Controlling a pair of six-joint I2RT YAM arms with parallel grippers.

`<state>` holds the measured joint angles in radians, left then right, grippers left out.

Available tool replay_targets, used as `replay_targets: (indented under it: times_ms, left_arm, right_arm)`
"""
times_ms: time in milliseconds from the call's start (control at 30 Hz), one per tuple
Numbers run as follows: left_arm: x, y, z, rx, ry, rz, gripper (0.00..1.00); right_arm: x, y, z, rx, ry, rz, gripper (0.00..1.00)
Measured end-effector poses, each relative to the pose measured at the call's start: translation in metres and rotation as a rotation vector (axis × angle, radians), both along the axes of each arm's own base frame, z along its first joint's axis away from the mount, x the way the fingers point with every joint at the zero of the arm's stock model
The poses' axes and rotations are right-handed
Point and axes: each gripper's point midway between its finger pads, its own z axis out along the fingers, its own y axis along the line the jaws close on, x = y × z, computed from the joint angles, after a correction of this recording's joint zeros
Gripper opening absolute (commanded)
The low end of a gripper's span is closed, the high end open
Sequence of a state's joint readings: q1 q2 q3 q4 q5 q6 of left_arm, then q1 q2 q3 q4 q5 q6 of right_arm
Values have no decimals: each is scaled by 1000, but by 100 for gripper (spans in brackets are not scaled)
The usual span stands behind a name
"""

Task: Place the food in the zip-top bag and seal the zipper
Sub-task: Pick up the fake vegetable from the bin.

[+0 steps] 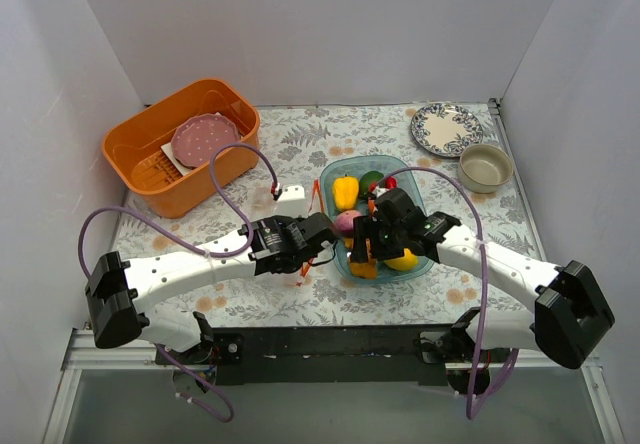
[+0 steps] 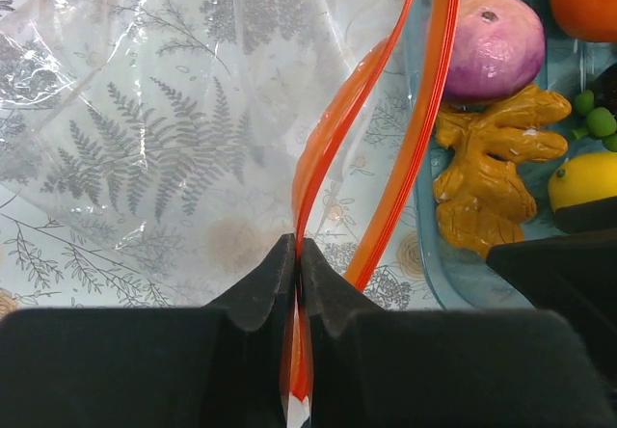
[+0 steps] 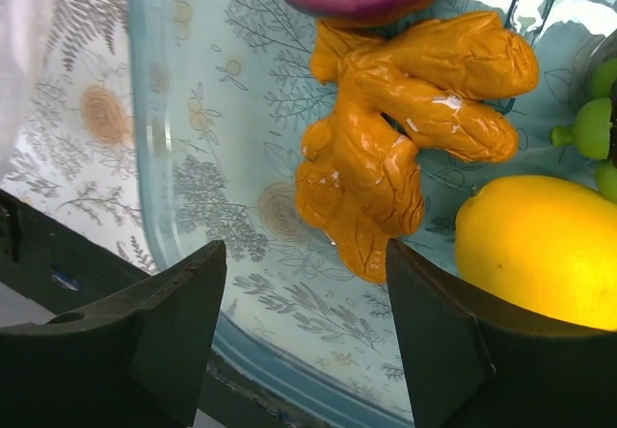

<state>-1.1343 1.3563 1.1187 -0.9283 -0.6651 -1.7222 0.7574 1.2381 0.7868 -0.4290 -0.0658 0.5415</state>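
The clear crinkly zip-top bag is held up left of the clear blue tray. My left gripper is shut on one lip of its orange-red zipper. The other lip hangs apart, so the mouth is open. The food lies in the tray: yellow pepper, purple onion, an orange ginger-shaped piece, lemon and green pieces. My right gripper is open and empty, low over the tray, its fingers on either side of the ginger piece's near tip.
An orange basket holding a pink plate stands at the back left. A patterned plate and a beige bowl sit at the back right. White walls close in three sides.
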Motion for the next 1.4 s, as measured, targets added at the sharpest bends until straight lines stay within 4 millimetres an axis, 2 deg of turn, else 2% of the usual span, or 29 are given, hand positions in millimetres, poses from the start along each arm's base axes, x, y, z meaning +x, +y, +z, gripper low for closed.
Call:
replay_targets:
  times_ms: [267,600,700,733,867,900,933,1000,1033,1300,1333,1400]
  left_arm:
    - [-1,-1,-4,-13,16,-12,13]
    - [-1,3,-5,-14,22,-11,14]
    - [-1,3,-5,-15,20,-14,14]
    - [-1,3,-5,-15,20,-15,14]
    - [0,2,-5,-15,18,-17,14]
    - [0,2,-5,-16,18,-17,14]
    - [0,2,-5,-18,17,-16,14]
    - [0,3,-6,-16,18,-15,14]
    - [0,4,-6,-14,19,-15,14]
    - [-1,4,-7,-14,22,-16,15]
    - [-1,4,-7,-13,22,-16,28]
    - [-1,4,-8,-10,25,-23,36]
  right_arm:
    - [3,-9,-32,-101,51,16,76]
    - [13,-10,-49,-137,78,23,73]
    - [14,-7,-49,-119,78,25,64]
    - [14,-6,-49,-111,78,28,56]
    - [12,-3,-53,-82,86,36,38]
    - [11,-3,-54,-79,91,37,25]
    - [10,-3,-54,-73,97,35,17]
    - [12,-1,-52,-52,98,35,9]
    - [12,1,-50,-36,97,36,2]
    - [15,6,-39,11,73,32,1]
    - [15,6,-38,12,71,31,1]
    - [15,5,-36,11,65,27,1]
